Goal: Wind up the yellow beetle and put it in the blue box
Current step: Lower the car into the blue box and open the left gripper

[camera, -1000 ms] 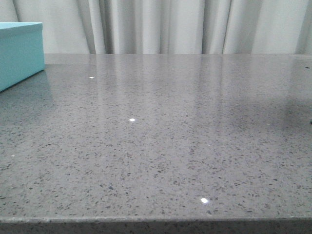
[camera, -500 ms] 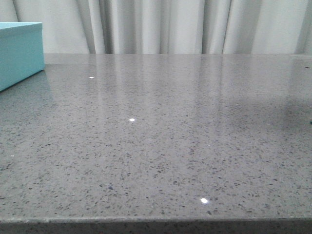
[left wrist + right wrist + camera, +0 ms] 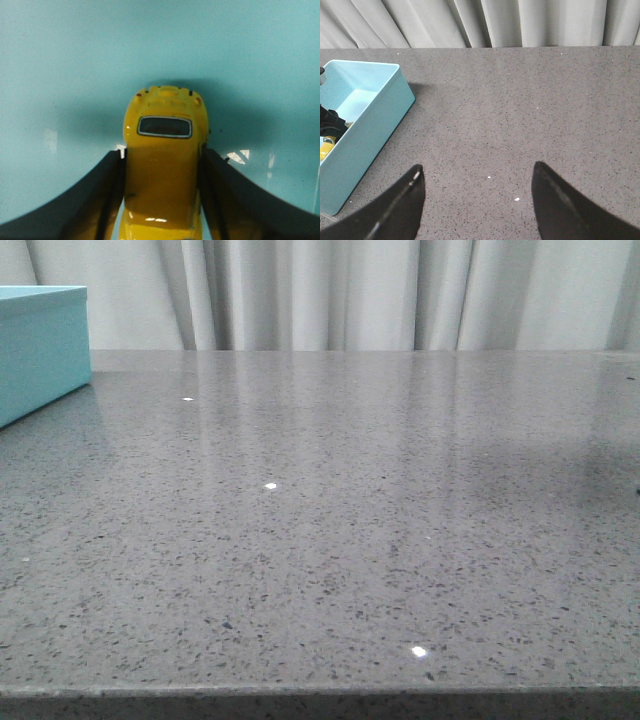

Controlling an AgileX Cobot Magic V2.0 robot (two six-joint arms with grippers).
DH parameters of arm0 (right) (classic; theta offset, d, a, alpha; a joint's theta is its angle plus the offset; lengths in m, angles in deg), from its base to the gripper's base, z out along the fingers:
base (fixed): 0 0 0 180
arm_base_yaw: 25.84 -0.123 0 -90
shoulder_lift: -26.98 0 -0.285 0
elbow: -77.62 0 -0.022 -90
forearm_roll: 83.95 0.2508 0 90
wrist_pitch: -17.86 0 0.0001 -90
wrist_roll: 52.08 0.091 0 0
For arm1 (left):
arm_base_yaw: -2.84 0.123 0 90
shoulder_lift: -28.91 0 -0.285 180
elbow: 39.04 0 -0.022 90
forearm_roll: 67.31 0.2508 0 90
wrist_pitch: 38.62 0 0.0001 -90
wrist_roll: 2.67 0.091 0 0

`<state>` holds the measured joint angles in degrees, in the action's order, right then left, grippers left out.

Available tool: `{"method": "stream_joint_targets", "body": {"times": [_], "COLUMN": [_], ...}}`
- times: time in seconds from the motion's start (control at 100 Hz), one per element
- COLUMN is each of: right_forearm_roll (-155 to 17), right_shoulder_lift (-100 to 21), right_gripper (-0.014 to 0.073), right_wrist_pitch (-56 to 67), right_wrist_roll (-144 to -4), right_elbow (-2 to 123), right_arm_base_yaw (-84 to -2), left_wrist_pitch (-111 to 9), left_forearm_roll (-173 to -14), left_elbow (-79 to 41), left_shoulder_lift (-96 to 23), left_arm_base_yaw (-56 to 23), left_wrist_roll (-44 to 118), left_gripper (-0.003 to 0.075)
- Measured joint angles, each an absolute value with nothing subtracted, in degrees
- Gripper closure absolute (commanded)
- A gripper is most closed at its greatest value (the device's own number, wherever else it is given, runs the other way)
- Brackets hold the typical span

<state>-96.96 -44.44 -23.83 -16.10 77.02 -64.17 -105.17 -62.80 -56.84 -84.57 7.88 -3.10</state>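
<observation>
Fingers of the left hand (image 3: 161, 200) are pressing on both flanks of the yellow beetle (image 3: 165, 165), clamping it across its width. The car's long axis is running straight out from the hand, 1 dark window facing the wrist camera, its far end pointing at the pale floor of the blue box (image 3: 75, 60). Whether the wheels are touching that floor cannot be told. The right wrist view is showing the beetle (image 3: 326, 147) as a yellow speck inside the open box (image 3: 380, 107), beside a dark part of the left arm. The right hand (image 3: 477, 197) is hanging with fingers apart, holding nothing, over the grey table (image 3: 530, 100), well apart from the box. The release looks to be the left hand's job.
</observation>
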Motion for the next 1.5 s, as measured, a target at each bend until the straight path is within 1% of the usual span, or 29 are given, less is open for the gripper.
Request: {"method": "stream_joint_targets", "body": {"times": [0.07, 0.39, 0.66, 0.78, 0.85, 0.92, 0.97, 0.98, 0.99, 1.11, 1.19, 1.32, 1.5], "right_forearm_roll": [-96.96, -97.22, -102.75, -106.17, -107.66, -108.61, -108.96, -108.96, -108.96, -109.16, -109.16, -110.48, -111.72], "right_shoulder_lift": [-44.44, -44.19, -39.93, -36.33, -34.03, -31.61, -29.63, -29.63, -29.14, -24.95, -22.82, -19.11, -14.21], "right_gripper": [0.0127, 0.0127, 0.0127, 0.0132, 0.0168, 0.0228, 0.029, 0.0307, 0.0307, 0.0459, 0.0529, 0.0604, 0.0654], "right_wrist_pitch": [-23.83, -24.46, -28.03, -28.03, -27.49, -26.47, -25.82, -25.83, -25.7, -25.23, -25.17, -24.37, -23.1], "right_wrist_roll": [-16.1, -16.1, -16.1, -16.1, -16.1, -16.1, -16.1, -16.1, -16.1, -16.1, -16.1, -16.1, -16.1], "right_elbow": [77.02, 77.02, 73.93, 70.14, 67.57, 64.98, 63.36, 62.95, 62.74, 59.7, 57.8, 54.9, 49.68], "right_arm_base_yaw": [-64.17, -64.17, -64.28, -64.28, -64.28, -64.28, -64.28, -64.28, -64.28, -64.28, -64.28, -64.28, -64.28], "left_wrist_pitch": [-105.17, -105.38, -97.78, -94.45, -93.41, -92.76, -92.54, -92.4, -92.39, -91.68, -90.58, -87.86, -82.13], "left_forearm_roll": [-62.8, -62.93, -66.9, -69.11, -71.01, -72.7, -73.78, -73.93, -74.22, -76.59, -78.13, -79.79, -81.41], "left_elbow": [-56.84, -56.96, -56.36, -53.45, -51.16, -48.77, -46.91, -46.37, -46.1, -40.99, -36.98, -30.09, -18.15], "left_shoulder_lift": [-84.57, -83.53, -72.56, -66.97, -63.55, -60.08, -57.68, -56.98, -56.64, -50.77, -46.66, -40.47, -31.18], "left_arm_base_yaw": [7.88, 7.88, 7.88, 7.88, 7.88, 7.88, 7.88, 7.88, 7.88, 7.88, 7.88, 7.88, 7.88], "left_wrist_roll": [-3.1, -2.67, -1.62, -1.03, 0.88, 2.44, 3.64, 3.98, 4.17, 6.9, 8.23, 8.86, 9.06], "left_gripper": [0.0325, 0.0334, 0.0335, 0.0377, 0.0428, 0.0493, 0.0542, 0.0564, 0.0564, 0.0677, 0.074, 0.0738, 0.0738]}}
